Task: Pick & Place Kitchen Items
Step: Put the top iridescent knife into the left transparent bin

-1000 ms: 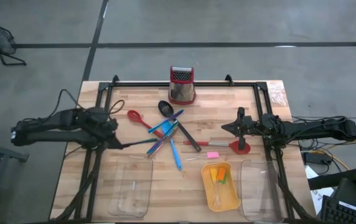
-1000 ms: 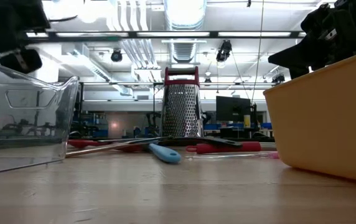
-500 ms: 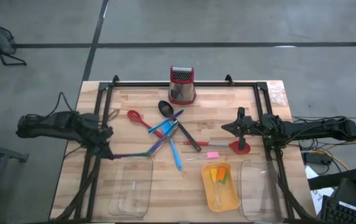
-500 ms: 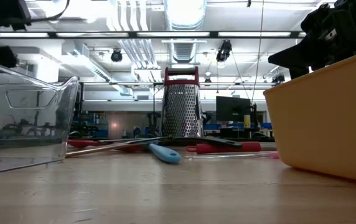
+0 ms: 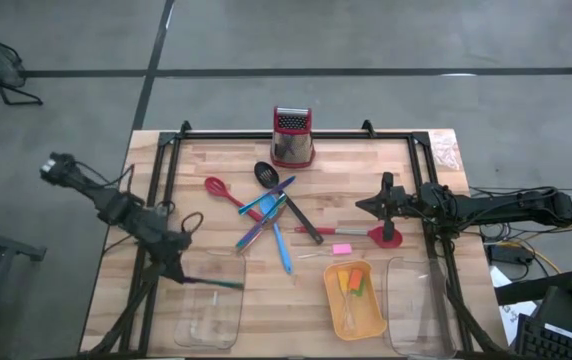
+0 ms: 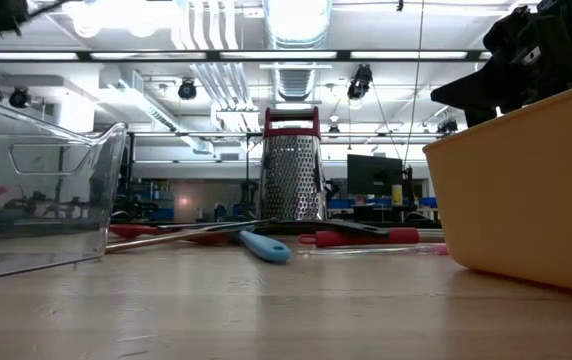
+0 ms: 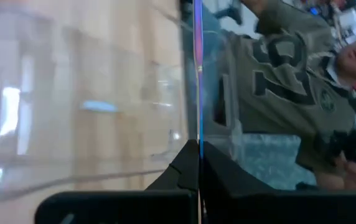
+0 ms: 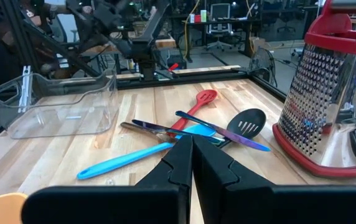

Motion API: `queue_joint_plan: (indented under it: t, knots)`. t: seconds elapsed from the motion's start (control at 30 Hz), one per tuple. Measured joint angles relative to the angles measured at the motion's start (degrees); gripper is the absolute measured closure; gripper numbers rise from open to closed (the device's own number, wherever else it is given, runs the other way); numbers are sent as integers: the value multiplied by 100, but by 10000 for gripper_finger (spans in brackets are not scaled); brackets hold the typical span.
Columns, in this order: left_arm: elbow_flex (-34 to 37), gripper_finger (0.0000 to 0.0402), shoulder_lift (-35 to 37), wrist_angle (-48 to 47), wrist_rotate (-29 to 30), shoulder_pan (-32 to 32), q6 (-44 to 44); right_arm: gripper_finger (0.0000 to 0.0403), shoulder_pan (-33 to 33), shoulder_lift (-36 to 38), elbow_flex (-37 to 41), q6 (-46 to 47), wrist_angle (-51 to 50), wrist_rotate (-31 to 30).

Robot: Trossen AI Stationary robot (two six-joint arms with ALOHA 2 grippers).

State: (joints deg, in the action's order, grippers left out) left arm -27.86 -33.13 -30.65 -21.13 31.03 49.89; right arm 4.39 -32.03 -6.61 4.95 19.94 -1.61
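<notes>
Placement is the step in hand, as I read it: my left end effector point(image 5: 181, 276) is clamped on a thin purple stick point(image 5: 216, 283) and holds it over the near-left clear tray point(image 5: 209, 322). To do this well I would get the whole stick inside the tray's rim before letting go, lower it close to the tray floor, and open gently so it does not bounce or catch on the wall (the wall is clear and easy to misjudge). In the left wrist view the stick point(image 7: 198, 74) runs straight out from between the closed fingers point(image 7: 181, 165), with the tray wall point(image 7: 91, 106) just beyond.

From above, the stick reaches out from the end effector across the tray's left edge, its free end above the tray; whether it touches the rim I cannot tell.

My right end effector point(image 5: 386, 207) waits shut and empty on the right of the desk point(image 5: 366, 160), near the red spatula point(image 5: 376, 235). The other utensils point(image 5: 266, 210) lie piled mid-desk, well apart from the left end effector.
</notes>
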Motion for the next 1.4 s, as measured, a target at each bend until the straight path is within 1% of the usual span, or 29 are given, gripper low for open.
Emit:
queue_joint_plan:
  t: [0.1,0.2,0.33,0.4,0.57,0.73,0.8,0.87,0.93,1.03,1.07,1.13,1.17,1.27,1.4]
  knots:
    - [-6,397,-407,400,273,479,22,394,1,0,0,0,2,-2]
    - [-4,397,-848,391,582,888,-136,394,1,0,0,0,2,-2]
    - [-74,397,-1403,428,826,1204,-978,394,1,0,0,0,2,1]
    - [-152,397,-1640,414,861,1239,-1263,394,1,-2,0,0,2,-1]
    - [-464,397,-2013,402,962,1237,-1422,394,2,0,0,0,2,-2]
    - [-837,391,-2206,416,953,1232,-1430,394,-1,-2,0,0,0,0]
    - [-1010,388,-2255,409,1000,1232,-1630,394,1,0,0,0,3,-1]
    - [-1200,388,-2263,438,1489,1237,-1671,394,-1,-2,0,0,0,1]
    - [-1314,390,-2255,673,2174,1232,-1232,394,2,0,0,0,2,-2]
    - [-1300,394,-2268,1047,3065,1289,-757,394,0,0,0,0,2,0]
    - [-1268,395,-2287,1133,3379,1332,-506,394,1,0,0,0,0,-2]
    - [-1150,393,-2361,1194,4059,1413,341,394,1,-2,0,0,1,0]
    - [-1079,390,-2415,1239,4306,1463,691,394,0,-2,0,0,2,0]
    - [-820,382,-2640,1706,4983,1708,1360,394,2,-2,0,0,2,-2]
    - [-608,383,-3070,2301,5709,2009,1752,394,2,0,0,0,2,-2]
